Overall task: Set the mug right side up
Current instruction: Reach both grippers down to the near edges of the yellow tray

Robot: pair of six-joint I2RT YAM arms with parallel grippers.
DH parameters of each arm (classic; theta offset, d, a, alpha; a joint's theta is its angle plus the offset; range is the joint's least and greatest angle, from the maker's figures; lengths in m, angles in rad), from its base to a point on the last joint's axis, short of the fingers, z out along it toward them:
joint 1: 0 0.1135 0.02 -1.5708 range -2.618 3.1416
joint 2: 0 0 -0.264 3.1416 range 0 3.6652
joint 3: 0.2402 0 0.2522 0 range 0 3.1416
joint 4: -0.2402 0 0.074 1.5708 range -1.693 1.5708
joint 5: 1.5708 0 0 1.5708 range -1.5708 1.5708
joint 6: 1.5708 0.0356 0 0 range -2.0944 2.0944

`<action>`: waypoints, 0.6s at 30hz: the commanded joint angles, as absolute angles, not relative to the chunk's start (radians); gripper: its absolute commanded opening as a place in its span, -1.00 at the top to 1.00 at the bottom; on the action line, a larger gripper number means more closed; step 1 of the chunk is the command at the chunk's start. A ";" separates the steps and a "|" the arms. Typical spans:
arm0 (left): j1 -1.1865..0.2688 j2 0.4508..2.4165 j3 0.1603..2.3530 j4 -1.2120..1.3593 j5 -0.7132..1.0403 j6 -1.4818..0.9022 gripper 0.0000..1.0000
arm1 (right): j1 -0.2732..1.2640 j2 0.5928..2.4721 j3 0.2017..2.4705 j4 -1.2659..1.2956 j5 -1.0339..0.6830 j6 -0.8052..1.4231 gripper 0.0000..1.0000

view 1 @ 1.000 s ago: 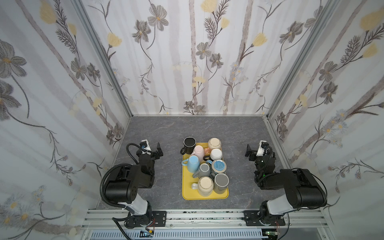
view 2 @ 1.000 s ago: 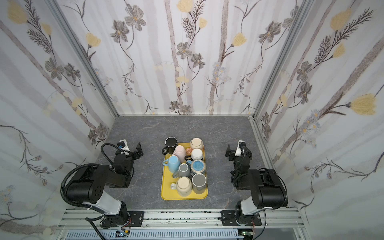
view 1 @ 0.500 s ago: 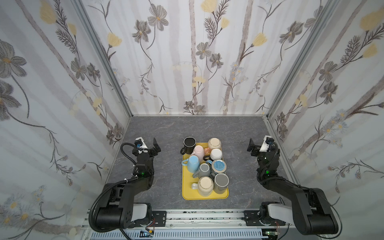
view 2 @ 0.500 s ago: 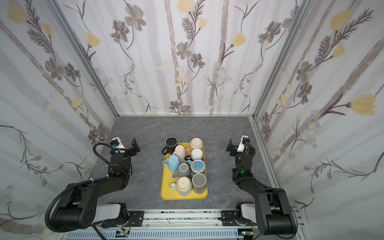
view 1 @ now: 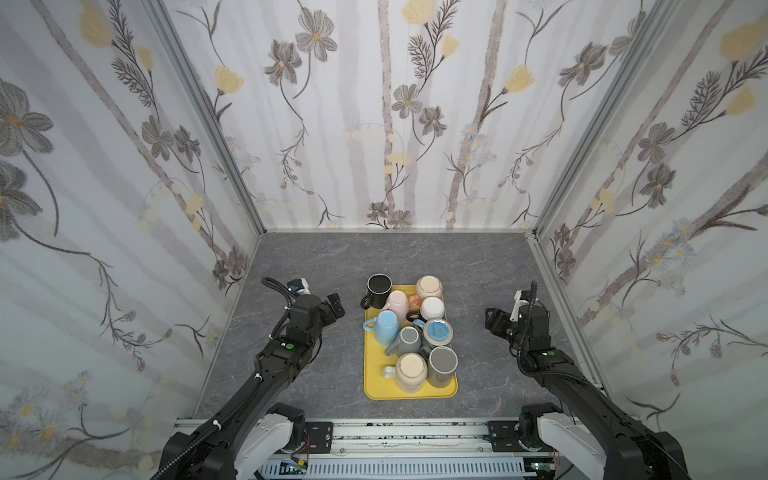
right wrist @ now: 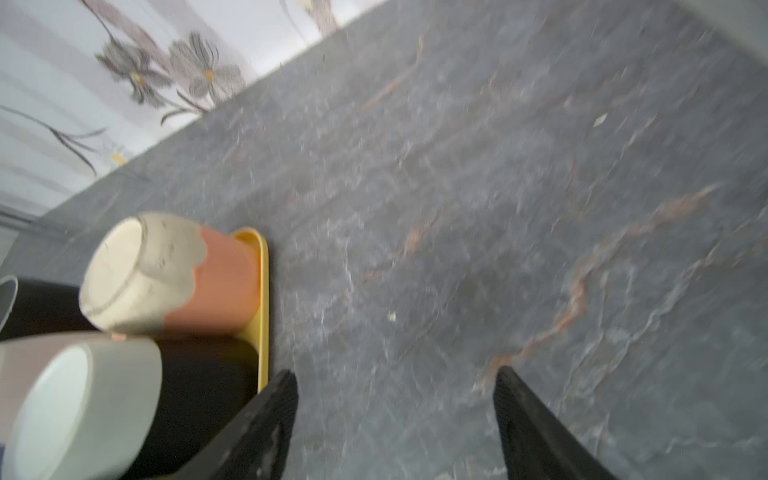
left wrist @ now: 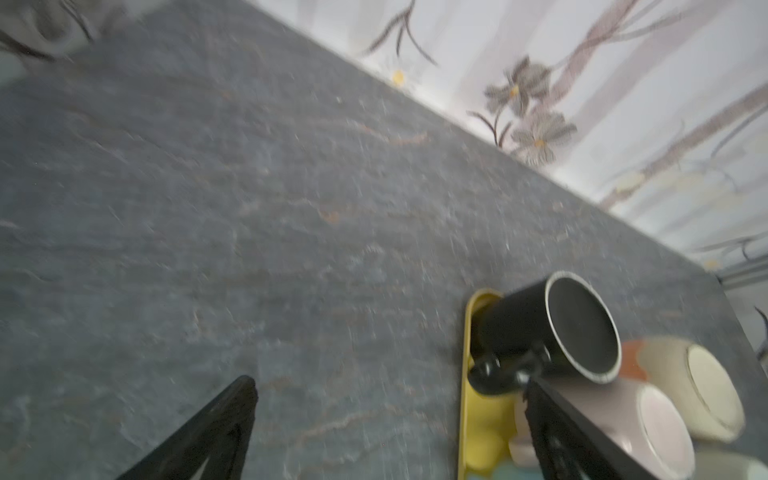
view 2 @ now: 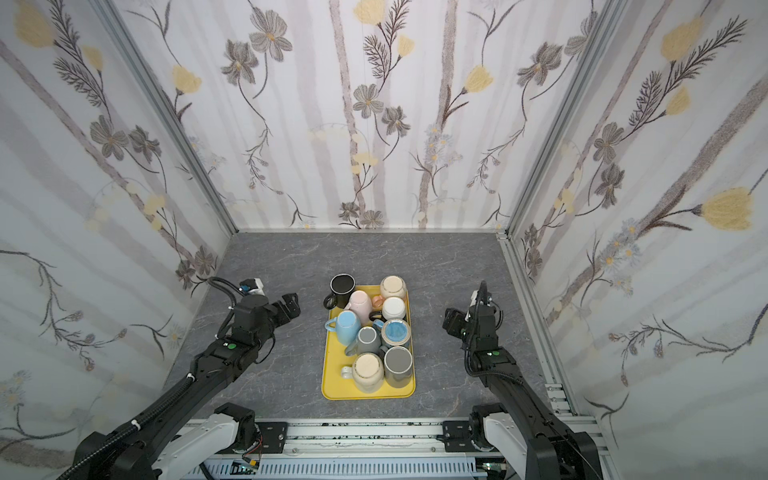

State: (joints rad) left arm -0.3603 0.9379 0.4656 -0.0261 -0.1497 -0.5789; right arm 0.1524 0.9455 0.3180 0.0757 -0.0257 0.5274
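Well, both wrist views are blurred, and the yellow tray (view 1: 370,386) is so crowded that several mugs hide one another. Which mug (view 1: 412,371) matters is unclear; the beige one at the tray's lower end stands base-up, axis vertical. Left claw (view 1: 336,305) spread, right claw (view 1: 492,320) parted and empty, both over the surface (view 1: 478,270), flanking the tray, well apart from it.

Both arms extended over the table, grasping nothing.
Left gripper (view 1: 334,306) jaws spread wide; right gripper (view 1: 493,320) jaws parted, empty.
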 commanded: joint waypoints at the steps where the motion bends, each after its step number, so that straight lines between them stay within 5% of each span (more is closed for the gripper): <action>1: -0.448 0.915 0.412 -0.097 -0.047 -0.722 -1.00 | 0.168 0.948 0.270 0.074 -0.124 0.612 -0.32; 5: -0.575 0.921 0.355 -0.089 -0.005 -0.790 -1.00 | 0.211 0.971 0.242 0.133 -0.206 0.648 -0.17; 14: -0.656 0.921 0.185 0.062 0.133 -0.953 -0.45 | 0.280 1.207 0.253 0.346 -0.402 0.685 -0.05; 18: -0.693 0.919 0.119 0.167 0.161 -1.033 -0.30 | 0.315 1.374 0.321 0.407 -0.487 0.676 0.24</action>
State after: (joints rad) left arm -0.6785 0.9150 0.1501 0.1192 0.1089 -0.9321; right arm 0.3008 1.3010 0.2878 0.3222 -0.3859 0.6670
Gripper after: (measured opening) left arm 0.657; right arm 0.406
